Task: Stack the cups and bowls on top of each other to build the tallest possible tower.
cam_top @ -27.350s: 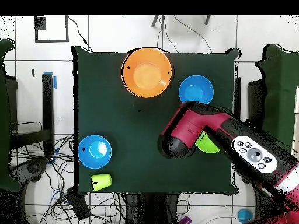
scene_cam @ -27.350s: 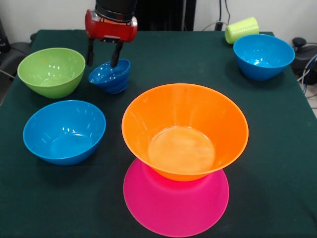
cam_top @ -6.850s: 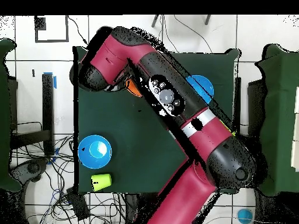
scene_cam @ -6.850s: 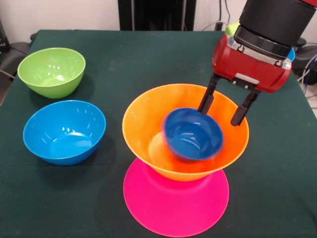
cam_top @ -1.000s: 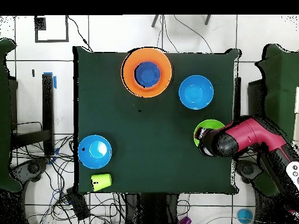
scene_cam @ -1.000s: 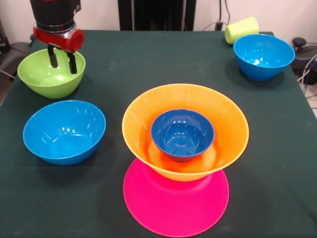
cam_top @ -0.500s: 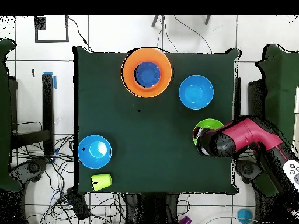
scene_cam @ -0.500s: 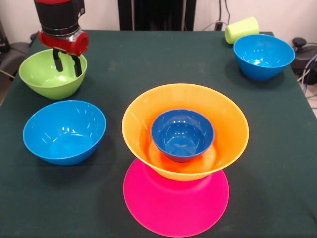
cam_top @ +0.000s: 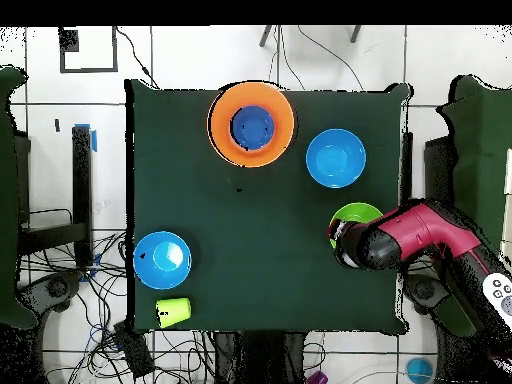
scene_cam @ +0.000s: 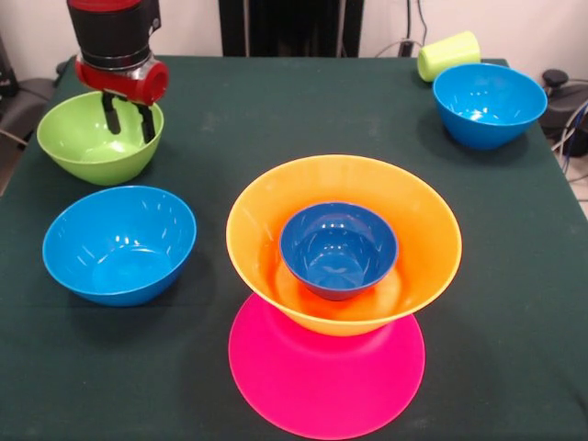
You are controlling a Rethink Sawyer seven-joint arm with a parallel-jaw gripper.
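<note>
At the bottom centre of the front view the big pink bowl [scene_cam: 326, 367] lies upside down as a flat disc on the green table [scene_cam: 514, 276]. On it stands the big orange bowl [scene_cam: 266, 220], mouth up, and inside that sits the small dark-blue bowl [scene_cam: 338, 250], also mouth up; these three make the tower. The overhead view shows the same pile at upper centre as an orange ring [cam_top: 222, 125] around a dark-blue centre [cam_top: 252, 127], with the pink bowl hidden beneath it.

At mid left of the front view a medium blue bowl [scene_cam: 119, 243] stands alone, well apart from the tower. Above it, in the upper left, is the green bowl [scene_cam: 83, 147]. The gripper [scene_cam: 128, 118] hangs over the right part of this bowl, its two dark fingers [scene_cam: 147, 124] spread a little, one reaching down inside and the other at the rim; whether they touch the rim I cannot tell. From overhead only a green crescent [cam_top: 358, 212] shows at mid right, since the red arm [cam_top: 420, 235] covers the rest and hides the fingers altogether.

In the upper right of the front view stands the second medium blue bowl [scene_cam: 489, 103], and just beyond it the yellow-green cup [scene_cam: 448, 55] lies on its side near the table's far edge. Overhead they appear at lower left, the cup [cam_top: 173, 312] just below the bowl [cam_top: 162, 260], not touching it.
</note>
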